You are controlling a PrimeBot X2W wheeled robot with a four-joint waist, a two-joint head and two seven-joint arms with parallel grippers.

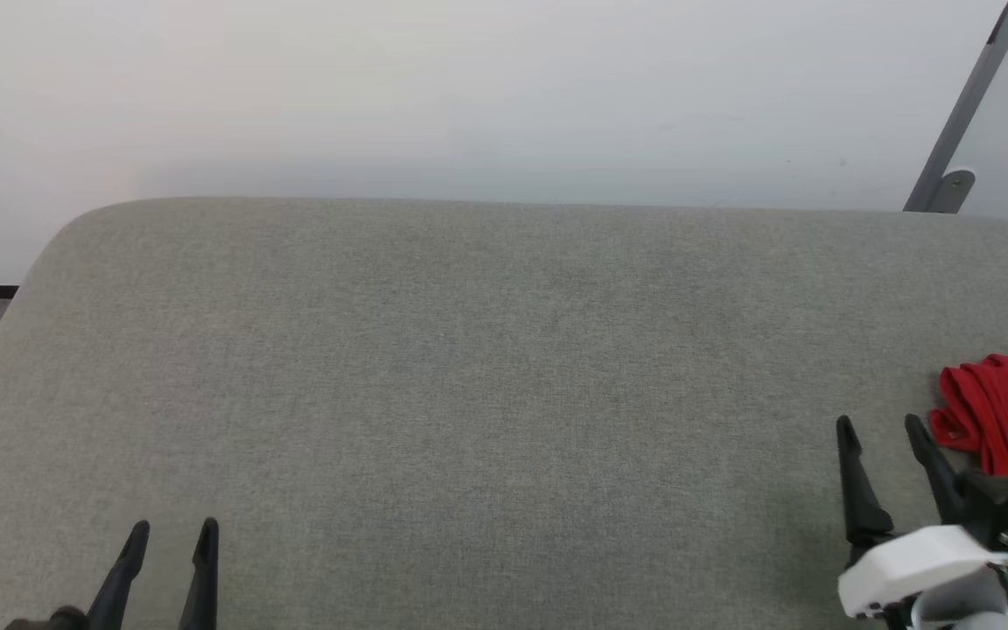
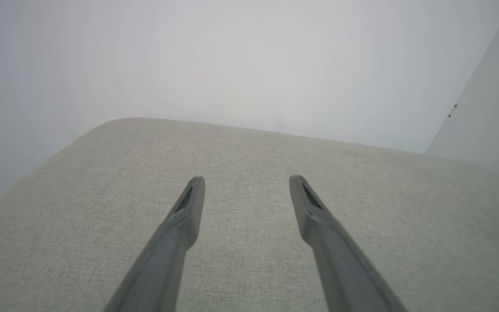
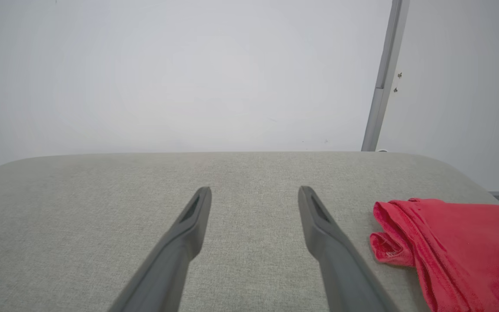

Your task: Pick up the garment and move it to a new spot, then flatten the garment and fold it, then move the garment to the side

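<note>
Weighing the step in hand, from left to right: the grey fabric-covered table lies bare across its left and middle, and the red garment sits at its right edge, partly cut off by the head view. It lies folded in soft layers, with a hem curled under at its left end. That fits two stages. It could be a folded bundle waiting to be carried to the open middle. It could also be a folded bundle already set aside. The layers look folded rather than rumpled, but too little shows to settle it.

Either way, the right arm needs the most care. Its nearer finger stands just beside the curled hem, so a sideways sweep could snag the cloth and drag it. Soft jersey will slide and unfold easily.

The left gripper is at the near left. Its two dark fingers are spread wide above bare fabric, and they hold and touch nothing. The right gripper is at the near right. Its fingers are parted just as wide and are empty, close to the garment but apart from it.
</note>
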